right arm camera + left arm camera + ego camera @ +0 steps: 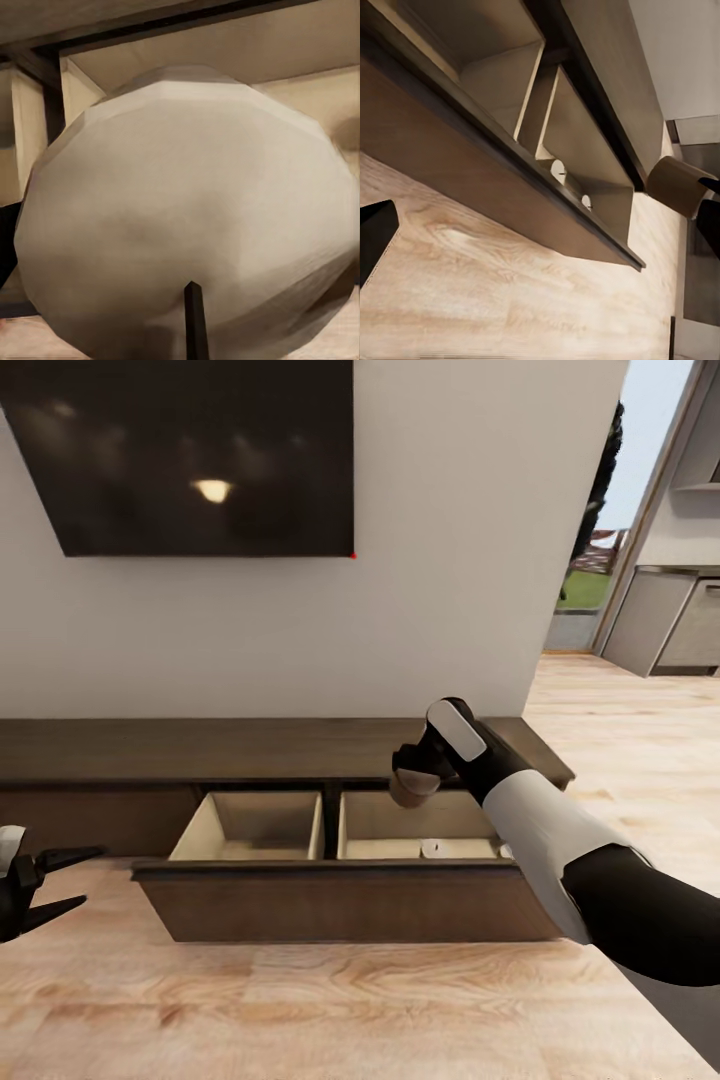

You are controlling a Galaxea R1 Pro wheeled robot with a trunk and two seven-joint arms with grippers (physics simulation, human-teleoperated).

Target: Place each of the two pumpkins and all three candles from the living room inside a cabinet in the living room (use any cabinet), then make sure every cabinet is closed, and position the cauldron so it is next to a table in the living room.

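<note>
— So, where is the right gripper [418, 772]?

— Right of centre in the head view, above the right-hand compartment of the cabinet [300, 905], whose long front panel is pulled out toward the floor. It pinches a candle [413, 788] between its fingers; in the right wrist view that candle [187, 217] bulks across most of the frame, with a dark wick at the bottom edge.

— And the other candles?

— A second candle [433, 849] sits inside that same right compartment, low in the frame. Beside it, against the robot's forearm, a pale round edge [507, 851] peeks out; it looks like a third candle, though too little shows to be sure. The left wrist view shows two pale round shapes [556, 169] in the far compartment too.

— The left gripper [62, 882]?

— At the lower left edge, its dark fingers spread apart, holding nothing, over the wood floor [350, 1010]. A black TV [190, 455] hangs at upper left.
</note>
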